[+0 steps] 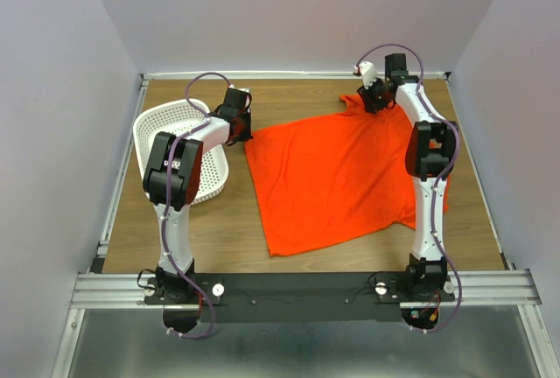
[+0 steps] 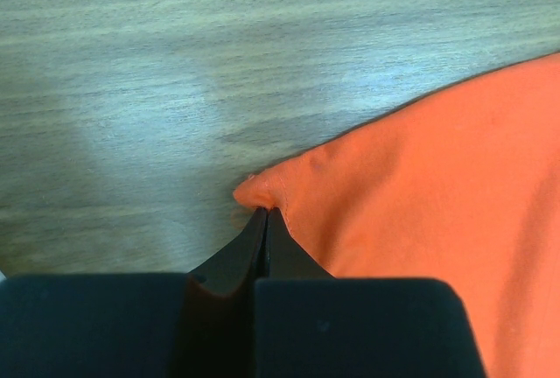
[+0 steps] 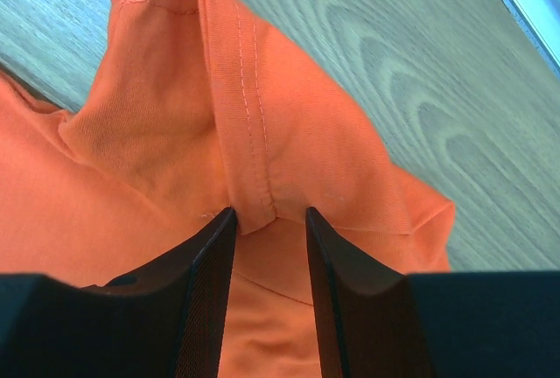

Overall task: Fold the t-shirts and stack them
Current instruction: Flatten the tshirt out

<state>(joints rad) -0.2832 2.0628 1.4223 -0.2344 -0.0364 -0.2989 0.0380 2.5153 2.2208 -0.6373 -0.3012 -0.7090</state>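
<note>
We see the orange-red t-shirt [image 1: 337, 172] spread on the bench [image 1: 219, 229]. The left claw [image 2: 265, 212] pinches a corner tight; the right claw [image 3: 269, 216], half-closed, straddles its stitched hem.

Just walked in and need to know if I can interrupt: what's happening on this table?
Two robot arms are working on one orange-red t-shirt, spread mostly flat on the wooden table. The left hand is shut on its far left corner, beside the white basket. The right hand is at the far edge, jaws astride a stitched hem, not yet gripping it. No fold is made yet.
</note>
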